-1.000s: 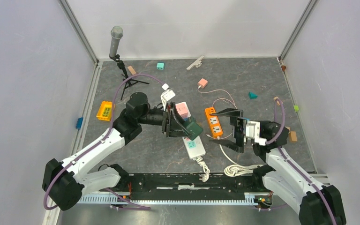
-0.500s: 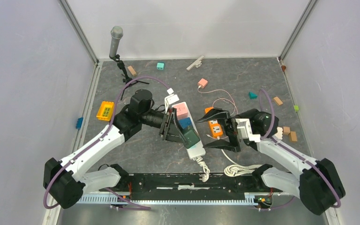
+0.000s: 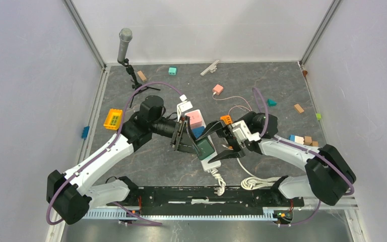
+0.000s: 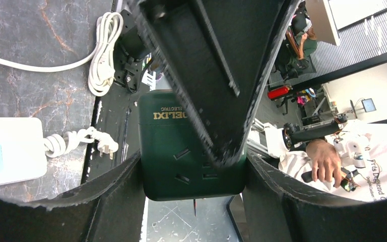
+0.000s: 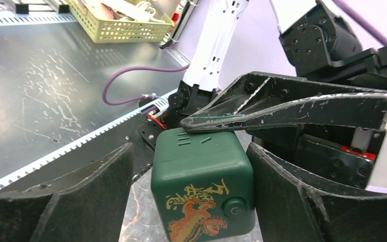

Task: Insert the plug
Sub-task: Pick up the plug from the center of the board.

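Top view: the green DELIXI cube adapter (image 3: 206,149) sits over the near half of the white power strip (image 3: 209,162), which lies flat on the desk (image 3: 262,80). I cannot tell whether the adapter touches the strip.

Left hand (image 4: 194,166) is clamped on the adapter, one finger pressed against each side. The face with slot openings and the brand lettering is turned toward the left wrist camera.

Right hand (image 5: 191,156) reaches in from the strip's right side with its fingers apart, straddling the same adapter. A narrow gap shows at the left finger, and the other finger is just beside the cube – no firm contact seen. One black finger of the left hand lies across the adapter's top in this view. The face toward the right wrist camera carries a gold dragon print and a round button.

On the strip's far half: a pink cube (image 3: 196,117) at the far end, and a blue block (image 3: 198,131) between it and the adapter.

Just right of the strip's far end, the corner of an orange power strip (image 3: 226,119) shows behind the right arm.

Near the strip's near end lies its white cord with a loose plug (image 4: 106,146).
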`<move>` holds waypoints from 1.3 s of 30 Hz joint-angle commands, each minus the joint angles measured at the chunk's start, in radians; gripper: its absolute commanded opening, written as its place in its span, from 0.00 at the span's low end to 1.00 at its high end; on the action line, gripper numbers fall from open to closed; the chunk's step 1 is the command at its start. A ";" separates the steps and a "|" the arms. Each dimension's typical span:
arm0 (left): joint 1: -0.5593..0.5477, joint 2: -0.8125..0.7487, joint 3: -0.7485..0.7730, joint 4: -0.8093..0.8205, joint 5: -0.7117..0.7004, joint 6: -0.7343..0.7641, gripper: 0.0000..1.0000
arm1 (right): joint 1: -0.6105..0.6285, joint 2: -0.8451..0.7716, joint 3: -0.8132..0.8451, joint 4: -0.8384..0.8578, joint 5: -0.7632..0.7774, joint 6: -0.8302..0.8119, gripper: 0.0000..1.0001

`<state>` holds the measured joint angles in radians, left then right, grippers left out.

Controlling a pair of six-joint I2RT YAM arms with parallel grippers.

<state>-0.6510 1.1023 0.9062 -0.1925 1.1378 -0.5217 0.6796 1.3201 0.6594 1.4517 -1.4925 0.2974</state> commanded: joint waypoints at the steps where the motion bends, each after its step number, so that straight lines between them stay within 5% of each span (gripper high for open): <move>1: -0.001 -0.027 0.054 0.013 0.049 0.024 0.37 | 0.026 0.055 0.056 0.240 -0.012 0.087 0.82; 11: -0.003 -0.048 0.065 0.014 0.051 0.028 0.37 | 0.043 0.163 0.126 0.504 -0.048 0.315 0.49; 17: -0.002 -0.062 0.069 0.032 0.048 0.024 0.37 | 0.041 0.151 0.104 0.505 -0.026 0.270 0.71; 20: -0.003 -0.069 0.066 0.052 0.048 0.010 0.38 | 0.039 0.150 0.100 0.505 -0.011 0.255 0.70; 24: -0.003 -0.078 0.065 0.077 0.051 -0.002 0.38 | 0.040 0.166 0.113 0.504 -0.024 0.265 0.41; 26: -0.002 -0.082 0.065 0.082 0.044 -0.003 0.44 | 0.038 0.175 0.129 0.505 -0.033 0.286 0.15; 27: -0.003 -0.086 0.065 0.082 0.031 0.001 0.58 | 0.037 0.178 0.137 0.505 -0.035 0.299 0.01; 28: -0.001 -0.090 0.064 0.079 0.016 0.010 0.73 | 0.030 0.179 0.140 0.504 -0.030 0.307 0.00; 30: -0.001 -0.108 0.069 0.045 -0.054 0.072 0.99 | 0.013 0.174 0.136 0.504 0.005 0.309 0.00; 39: 0.002 -0.236 0.075 -0.113 -0.796 0.249 1.00 | -0.141 0.105 0.061 0.472 0.233 0.348 0.00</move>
<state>-0.6502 0.9386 0.9360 -0.2806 0.7551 -0.3767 0.6022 1.4761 0.7612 1.4696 -1.4010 0.6090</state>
